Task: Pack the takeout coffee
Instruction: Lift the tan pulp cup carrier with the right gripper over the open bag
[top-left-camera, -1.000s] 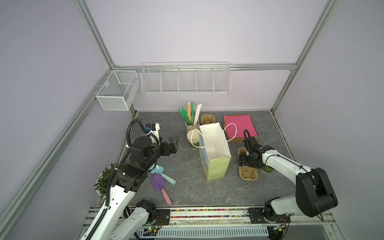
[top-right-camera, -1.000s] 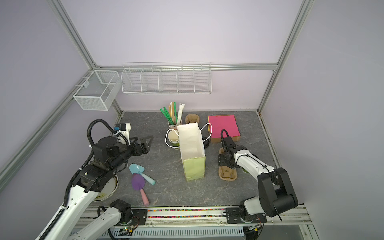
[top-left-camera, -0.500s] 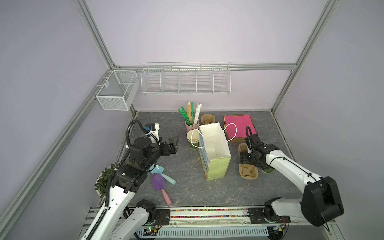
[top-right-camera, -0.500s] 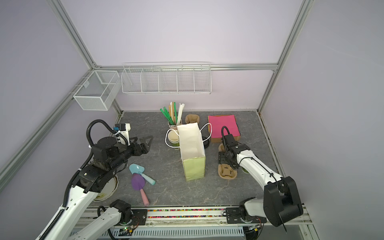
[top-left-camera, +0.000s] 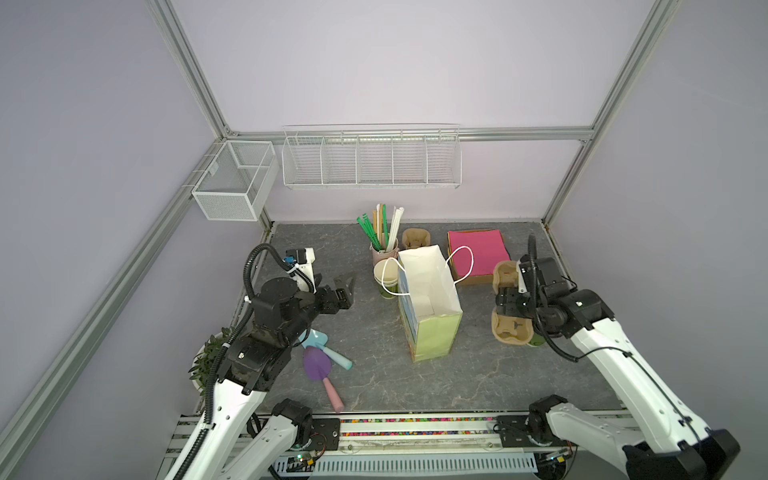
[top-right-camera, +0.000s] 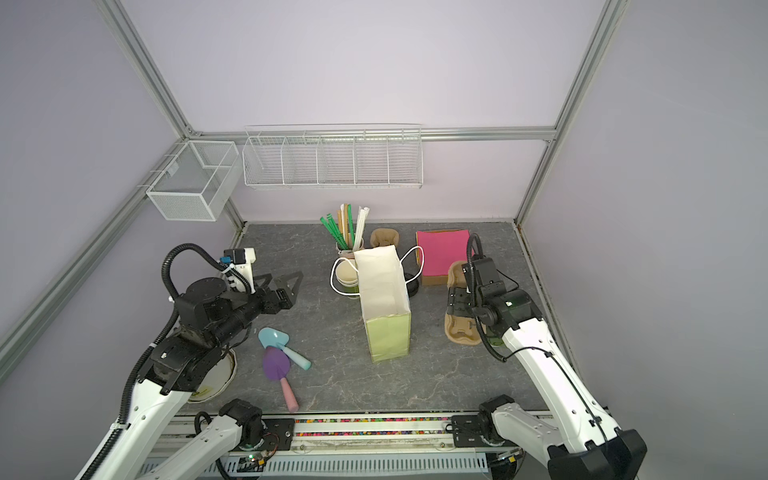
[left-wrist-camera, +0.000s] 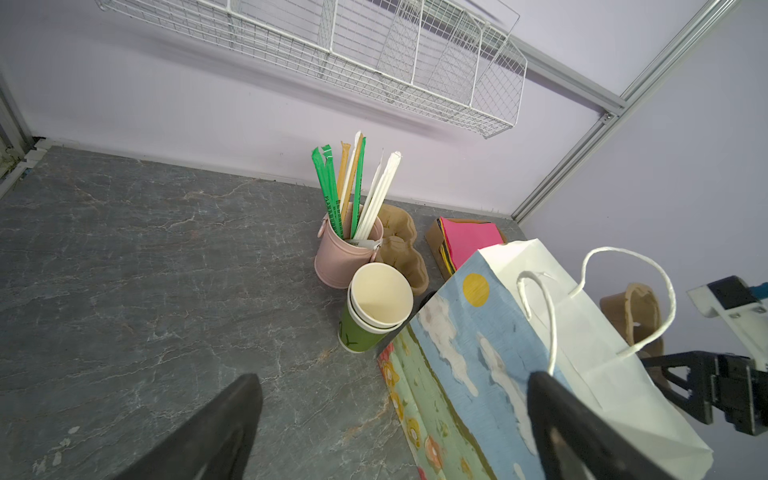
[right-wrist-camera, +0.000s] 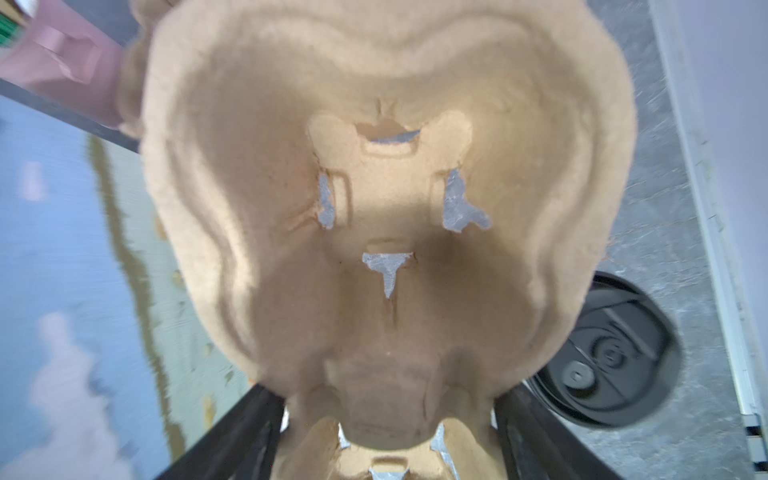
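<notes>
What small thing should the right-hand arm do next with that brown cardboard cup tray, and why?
Probably ease the brown moulded cardboard cup carrier a little away from the green paper cup with the black lid. The right gripper looks clamped across its waist, both wells are empty, and the cup stands on the table well below it.
</notes>
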